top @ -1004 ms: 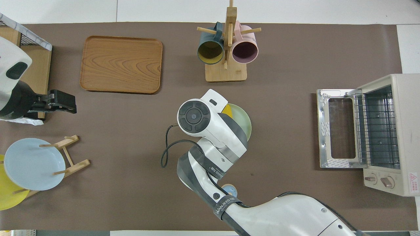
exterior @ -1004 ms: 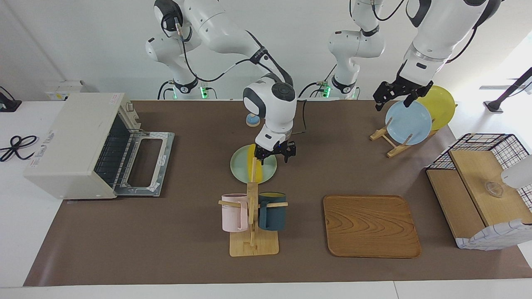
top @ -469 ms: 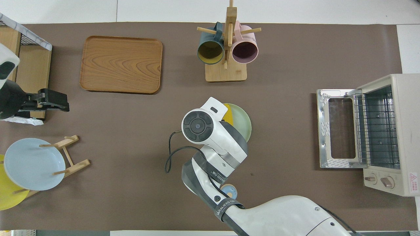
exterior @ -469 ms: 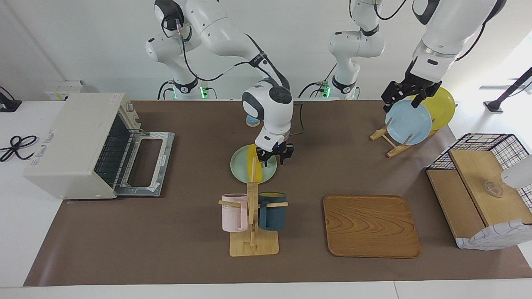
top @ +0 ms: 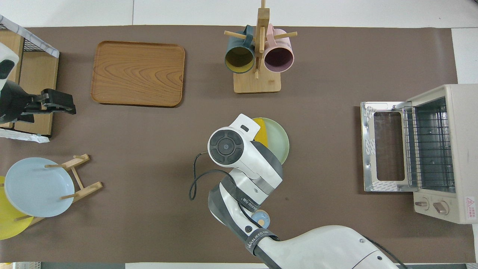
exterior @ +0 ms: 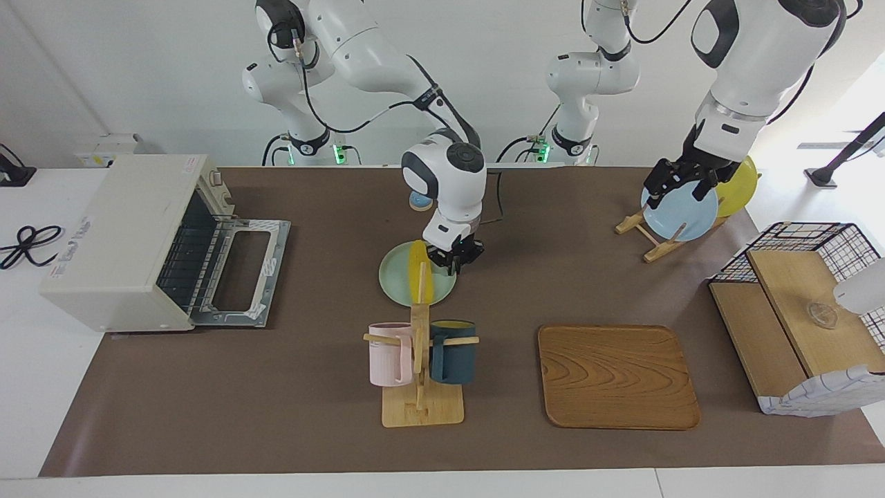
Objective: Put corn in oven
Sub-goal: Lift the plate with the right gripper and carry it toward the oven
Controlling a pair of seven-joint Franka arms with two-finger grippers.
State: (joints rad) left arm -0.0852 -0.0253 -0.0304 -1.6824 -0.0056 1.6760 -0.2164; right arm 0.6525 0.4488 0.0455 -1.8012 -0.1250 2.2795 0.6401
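The yellow corn point(exterior: 419, 273) lies on a pale green plate point(exterior: 394, 280) in the middle of the table; the overhead view shows only a strip of the corn point(top: 262, 133) beside my right wrist. My right gripper point(exterior: 453, 260) is shut low at the plate's rim, beside the corn on the side toward the left arm's end; nothing shows between its fingertips. The cream oven point(exterior: 114, 235) stands at the right arm's end with its door point(exterior: 238, 271) folded down flat. My left gripper point(exterior: 681, 183) hangs open high over the table.
A mug tree point(exterior: 422, 366) with a pink and a dark blue mug stands just beside the plate, farther from the robots. Also on the table are a wooden tray point(exterior: 617, 377), a rack with a blue plate point(exterior: 681, 211) and a yellow plate point(exterior: 741, 181), and a wire basket point(exterior: 805, 238).
My right gripper has gone from open to shut at the plate's rim, and the plate has slid slightly toward the oven. The left arm has reached a little farther out over the table.
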